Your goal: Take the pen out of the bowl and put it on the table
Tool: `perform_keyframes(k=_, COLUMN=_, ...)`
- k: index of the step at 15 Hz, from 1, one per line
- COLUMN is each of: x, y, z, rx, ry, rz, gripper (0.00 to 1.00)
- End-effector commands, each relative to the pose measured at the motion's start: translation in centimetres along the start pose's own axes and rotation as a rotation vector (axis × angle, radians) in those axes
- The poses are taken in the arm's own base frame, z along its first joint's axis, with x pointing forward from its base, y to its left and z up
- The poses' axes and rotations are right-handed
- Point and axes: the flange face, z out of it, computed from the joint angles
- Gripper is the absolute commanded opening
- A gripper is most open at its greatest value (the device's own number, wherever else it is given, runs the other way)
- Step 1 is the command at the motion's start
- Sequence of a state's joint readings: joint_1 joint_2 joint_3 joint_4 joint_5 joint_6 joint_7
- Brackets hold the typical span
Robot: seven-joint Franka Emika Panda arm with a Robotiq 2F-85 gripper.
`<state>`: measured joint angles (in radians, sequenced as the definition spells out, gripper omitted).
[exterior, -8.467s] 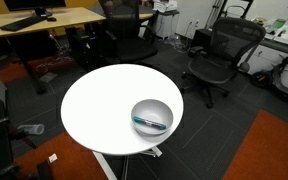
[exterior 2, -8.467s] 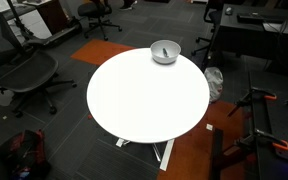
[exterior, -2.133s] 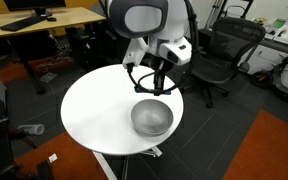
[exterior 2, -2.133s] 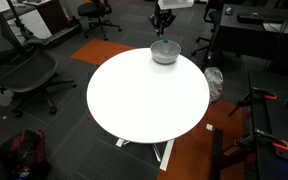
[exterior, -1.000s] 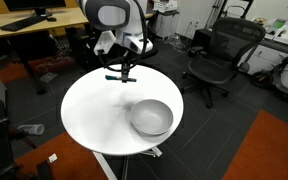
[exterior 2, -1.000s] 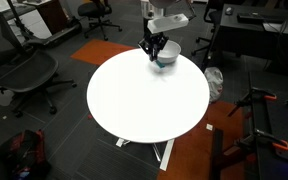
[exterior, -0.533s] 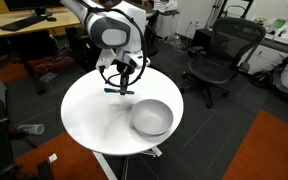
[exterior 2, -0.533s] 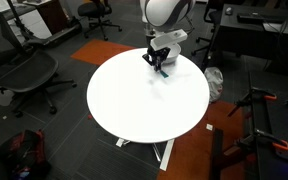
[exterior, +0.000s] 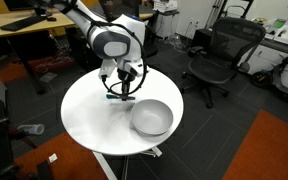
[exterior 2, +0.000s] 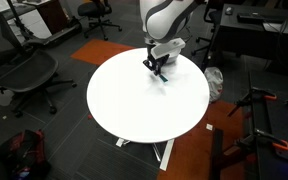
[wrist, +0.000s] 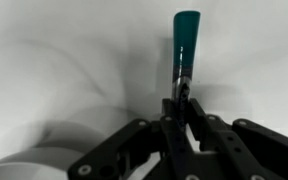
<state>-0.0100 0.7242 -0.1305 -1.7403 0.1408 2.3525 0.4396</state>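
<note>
My gripper (exterior: 121,91) is shut on the pen (exterior: 118,96), a thin teal and dark stick held roughly level just above the round white table (exterior: 89,120). The wrist view shows the pen's teal end (wrist: 186,38) sticking out past the closed fingers (wrist: 174,112) over the white tabletop. In one exterior view the gripper (exterior 2: 158,68) hangs low beside the grey bowl (exterior: 151,117), toward the table's middle. That bowl (exterior 2: 170,55) is partly hidden behind the arm in the other and its inside looks empty.
Black office chairs (exterior: 219,55) stand around the table, and another chair (exterior 2: 24,70) is close to its edge. A wooden desk (exterior: 44,20) is behind. The floor has grey and orange carpet (exterior: 269,150). The white tabletop (exterior 2: 134,105) lies wide before the gripper.
The arm has carried the pen away from above the bowl and lowered it toward the tabletop. The gripper has closed on the pen.
</note>
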Motion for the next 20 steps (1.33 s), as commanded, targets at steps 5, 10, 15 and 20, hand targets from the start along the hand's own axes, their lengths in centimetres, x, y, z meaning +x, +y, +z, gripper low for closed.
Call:
perform_keyframes(k=5, x=-0.1, y=0.5, z=-2.3, rx=-0.027, ry=0.027, rz=-0.01, gripper=0.81)
perform_keyframes(k=10, x=-1.3, y=0.9, z=-6.7, rx=-0.002, ry=0.025, rz=-0.089, gripper=1.0)
perform_keyframes(k=15, x=-2.9, y=1.8, z=-10.5, rx=0.021, ry=0.032, rz=-0.191, gripper=1.0)
perform_keyframes(k=20, x=-2.0, y=1.3, z=-10.0, rx=0.026, ry=0.045, rz=-0.172, gripper=1.0)
